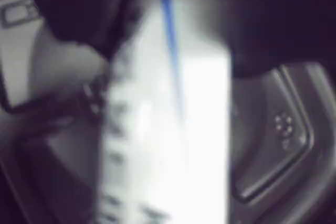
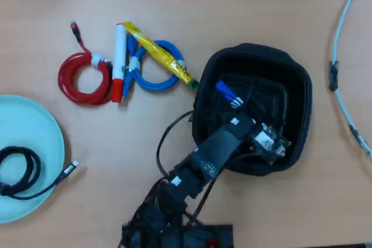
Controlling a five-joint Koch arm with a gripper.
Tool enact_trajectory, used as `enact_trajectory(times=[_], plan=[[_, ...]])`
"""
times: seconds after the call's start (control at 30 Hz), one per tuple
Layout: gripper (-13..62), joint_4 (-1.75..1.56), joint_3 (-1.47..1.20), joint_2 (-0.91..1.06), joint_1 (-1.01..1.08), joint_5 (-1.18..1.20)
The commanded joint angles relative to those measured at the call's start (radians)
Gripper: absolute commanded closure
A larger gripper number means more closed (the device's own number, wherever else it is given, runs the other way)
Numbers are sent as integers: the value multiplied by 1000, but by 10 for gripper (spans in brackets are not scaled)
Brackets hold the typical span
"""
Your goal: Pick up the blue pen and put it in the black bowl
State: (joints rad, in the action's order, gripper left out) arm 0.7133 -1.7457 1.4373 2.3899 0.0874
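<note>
While red-capped marker (image 2: 118, 62) and cables stay left on the counter (image 2: 244, 4), blue pen (image 2: 228, 94) sits over the black bowl (image 2: 296, 79), hand (image 2: 239, 108) apparently grasping it. Placing step; next: release, lift clear.

Wooden table (image 2: 273, 4) seen from above, bearing the black bowl (image 2: 296, 114), a turquoise plate (image 2: 35, 137), red cable coil (image 2: 81, 79), blue cable coil (image 2: 160, 76), red-capped white marker (image 2: 119, 56) and a yellow tube (image 2: 160, 56). A pale cable, possibly a hose (image 2: 343, 33), crosses the right edge.
</note>
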Motion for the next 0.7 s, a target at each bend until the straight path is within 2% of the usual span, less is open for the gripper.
enact_trajectory(times=[0.0, 0.37, 0.43, 0.57, 0.67], plan=[[364, -80, 32, 9, 0, -17], [18, -75, 21, 11, -3, -6], [-5, -74, 20, 12, -2, -5], [-7, -69, 8, 31, -2, -8], [-3, -51, 0, 124, -3, -14]])
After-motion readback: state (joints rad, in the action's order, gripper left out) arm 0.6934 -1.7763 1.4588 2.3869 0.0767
